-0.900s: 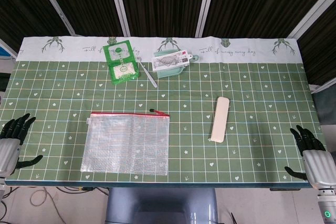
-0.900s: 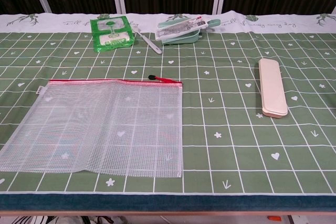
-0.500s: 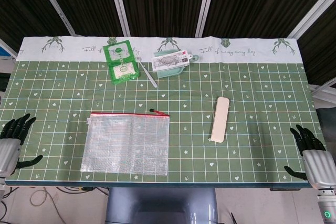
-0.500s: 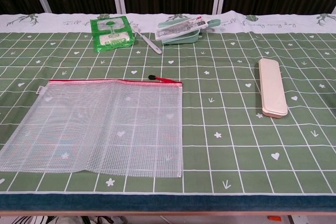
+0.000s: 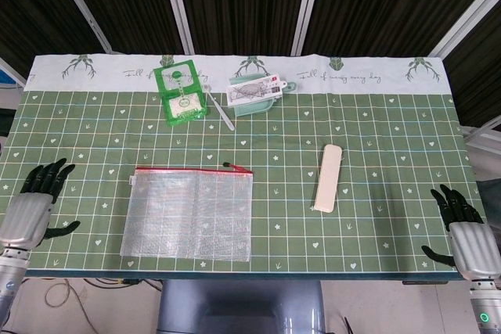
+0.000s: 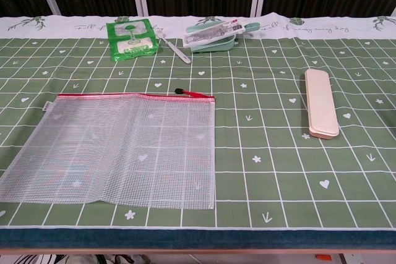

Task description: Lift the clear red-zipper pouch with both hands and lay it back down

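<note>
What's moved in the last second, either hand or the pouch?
Only the left hand: it has come up and in over the table's near left corner, toward the pouch, fingers spread and empty. The right hand has barely shifted. The pouch lies flat, untouched, and the cream case stayed put.

Clear mesh-reinforced pouch (image 5: 188, 214) is laid flat on the green grid desk cloth (image 5: 376, 131), left of centre, near the front edge. Red zipper (image 6: 133, 95) is run along the far long edge, closed, with the dark pull and red tab at its right end. No robot hand is touching it. Contents: none visible.
</note>
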Tool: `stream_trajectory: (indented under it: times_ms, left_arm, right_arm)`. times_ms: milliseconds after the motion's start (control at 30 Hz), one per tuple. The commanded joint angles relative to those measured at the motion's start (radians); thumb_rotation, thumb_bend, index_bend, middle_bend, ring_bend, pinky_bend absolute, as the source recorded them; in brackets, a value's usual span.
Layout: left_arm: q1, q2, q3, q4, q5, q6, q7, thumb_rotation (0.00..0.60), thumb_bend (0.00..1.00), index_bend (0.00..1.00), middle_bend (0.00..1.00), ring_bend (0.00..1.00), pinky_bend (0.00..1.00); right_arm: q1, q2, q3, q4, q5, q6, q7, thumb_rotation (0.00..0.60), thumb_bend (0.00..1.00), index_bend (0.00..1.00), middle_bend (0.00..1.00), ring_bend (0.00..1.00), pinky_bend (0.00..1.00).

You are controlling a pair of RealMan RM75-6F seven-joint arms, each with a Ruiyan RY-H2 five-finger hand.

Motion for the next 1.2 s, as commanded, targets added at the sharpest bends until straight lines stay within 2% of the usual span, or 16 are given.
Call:
stream_trajectory:
  times_ms: [33, 233, 300, 500, 833, 1200]
  left_arm:
    - [-0.084, 0.001, -0.068, -0.084, -0.08, -0.081, 0.097, 0.6, 0.11, 0.0, 0.0, 0.0, 0.0]
    - [-0.211, -0.057, -0.152, -0.13, -0.22, -0.183, 0.244, 0.6, 0.13, 0.07, 0.0, 0.0, 0.0]
    - [-0.275, -0.101, -0.185, -0.134, -0.313, -0.223, 0.321, 0.6, 0.14, 0.11, 0.0, 0.0, 0.0]
    - [-0.432, -0.226, -0.241, -0.099, -0.512, -0.264, 0.507, 0.6, 0.18, 0.21, 0.0, 0.0, 0.0]
    - [-0.689, -0.475, -0.29, 0.089, -0.786, -0.262, 0.743, 0.6, 0.22, 0.31, 0.05, 0.0, 0.0]
    - [-0.889, -0.703, -0.307, 0.381, -0.938, -0.262, 0.87, 0.6, 0.25, 0.4, 0.07, 0.0, 0.0]
  right_arm:
    - [0.0, 0.0, 0.001, -0.001, 0.004, -0.001, 0.002, 0.6, 0.11, 0.0, 0.0, 0.0, 0.2]
    - [0.0, 0.001, 0.005, -0.006, 0.021, -0.011, 0.005, 0.6, 0.11, 0.0, 0.0, 0.0, 0.2]
    - [0.001, 0.001, 0.006, -0.008, 0.024, -0.014, 0.004, 0.6, 0.11, 0.0, 0.0, 0.0, 0.2]
    - [0.002, 0.0, 0.007, -0.01, 0.029, -0.018, 0.004, 0.6, 0.11, 0.0, 0.0, 0.0, 0.2]
    - [0.005, 0.002, 0.008, -0.012, 0.037, -0.03, 0.02, 0.6, 0.11, 0.0, 0.0, 0.0, 0.2]
    - [0.009, 0.006, 0.014, -0.014, 0.065, -0.053, 0.042, 0.6, 0.12, 0.0, 0.0, 0.0, 0.2]
